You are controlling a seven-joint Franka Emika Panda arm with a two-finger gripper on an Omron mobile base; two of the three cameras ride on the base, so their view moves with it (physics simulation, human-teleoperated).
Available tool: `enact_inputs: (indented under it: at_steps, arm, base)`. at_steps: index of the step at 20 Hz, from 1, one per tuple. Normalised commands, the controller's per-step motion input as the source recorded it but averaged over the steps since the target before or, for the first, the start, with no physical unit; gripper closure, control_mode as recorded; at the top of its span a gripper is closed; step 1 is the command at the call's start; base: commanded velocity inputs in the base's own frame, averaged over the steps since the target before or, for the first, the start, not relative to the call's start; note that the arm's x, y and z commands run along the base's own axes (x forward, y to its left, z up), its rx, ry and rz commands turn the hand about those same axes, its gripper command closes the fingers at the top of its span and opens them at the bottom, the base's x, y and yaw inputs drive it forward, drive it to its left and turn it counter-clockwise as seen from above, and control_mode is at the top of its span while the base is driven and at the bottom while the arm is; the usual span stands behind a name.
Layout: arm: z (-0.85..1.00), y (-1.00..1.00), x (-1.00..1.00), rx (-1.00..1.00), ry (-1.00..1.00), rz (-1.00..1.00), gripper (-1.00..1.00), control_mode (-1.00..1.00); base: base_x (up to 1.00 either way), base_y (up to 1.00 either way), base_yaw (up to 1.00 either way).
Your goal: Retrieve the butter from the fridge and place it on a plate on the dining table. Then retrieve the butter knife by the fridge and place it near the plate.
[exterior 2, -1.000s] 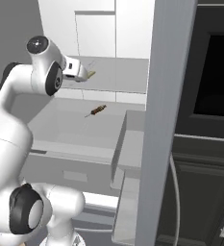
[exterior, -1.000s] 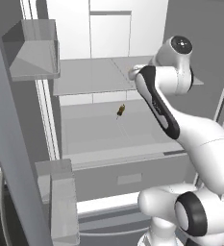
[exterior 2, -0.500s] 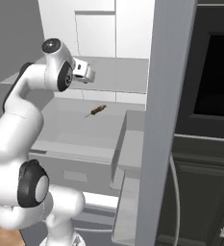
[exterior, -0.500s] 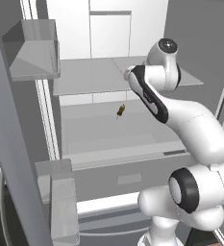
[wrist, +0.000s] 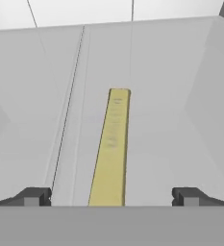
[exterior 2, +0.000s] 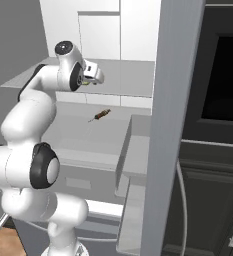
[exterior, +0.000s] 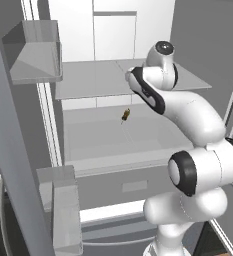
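The fridge (exterior: pixel 88 80) stands open with its white interior showing. In the hand view the butter (wrist: pixel 112 144), a pale yellow stick, lies lengthwise on the upper shelf and runs away from me. My gripper (wrist: pixel 111 196) is open, with one fingertip on each side of the stick's near end and not touching it. From the right base view the gripper (exterior 2: pixel 95 75) reaches in just over the upper shelf. The plate, the dining table and the butter knife are out of view.
A small brown object (exterior: pixel 125 115) (exterior 2: pixel 102 115) lies on the lower shelf. The open fridge door (exterior 2: pixel 173 125) with its bins stands close on the right, another door with bins (exterior: pixel 33 55) on the left. A dark oven front (exterior 2: pixel 223 80) is at far right.
The arm has folded upward and pushed the hand further in over the upper shelf. The jaws have stayed open.
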Motion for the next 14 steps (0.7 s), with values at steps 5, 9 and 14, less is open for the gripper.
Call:
enact_inputs:
  at_steps: [5,9,14]
  arm:
    - [-0.10,-0.09,0.38,0.00,0.00,0.00,-1.00,-1.00]
    - [-0.29,-0.01,0.33,0.00,0.00,0.00,-1.00,-1.00]
    - [-0.50,0.00,0.17,0.00,0.03,0.00,1.00,-1.00]
  base:
    - [0.00,0.00,0.00]
    - [0.00,0.00,0.00]
    - [0.00,0.00,0.00]
